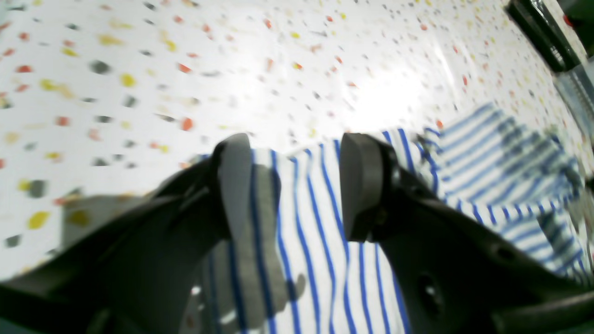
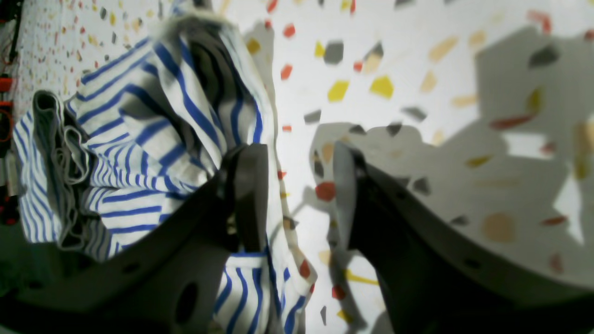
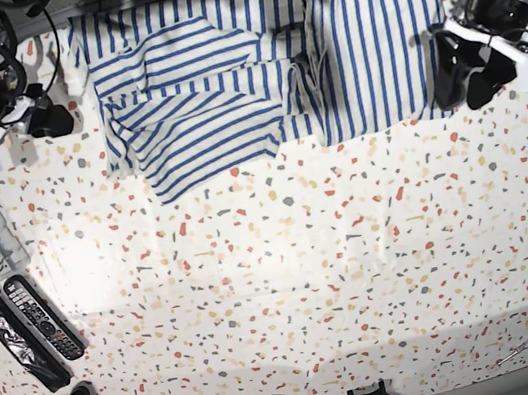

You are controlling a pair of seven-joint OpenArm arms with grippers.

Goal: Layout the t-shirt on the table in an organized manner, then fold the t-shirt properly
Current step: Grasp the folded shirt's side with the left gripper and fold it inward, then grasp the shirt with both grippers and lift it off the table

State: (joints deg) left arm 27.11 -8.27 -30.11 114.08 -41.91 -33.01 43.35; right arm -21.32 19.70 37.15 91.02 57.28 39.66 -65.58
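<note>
Currently the white short-sleeved cloth t-shirt with thin blue stripes (image 3: 262, 66) lies along the far edge of the wide white terrazzo-speckled table (image 3: 289, 285), part flat and part rumpled: its right portion lies smooth, while the left portion is doubled over in slanting layers.

The left gripper (image 1: 294, 185) hovers at the shirt's right edge in the base view, jaws partly open with striped cloth showing between them, nothing pinched. The right gripper (image 2: 297, 195) sits at the far left, beside the bunched cloth; its jaws stand apart, one finger over the fabric's border and the other over bare table, and it seems to hold nothing.

Judging by this, the laying-out step is not yet finished. To do it well, each gripper should probably take a single layer at an outer corner or hem, not a bundle of folds, then draw the cloth outward and toward the near side so the slanted layers open. Pulling evenly on both sides should keep the stripes straight; grabbing several layers risks dragging the whole heap.
</note>
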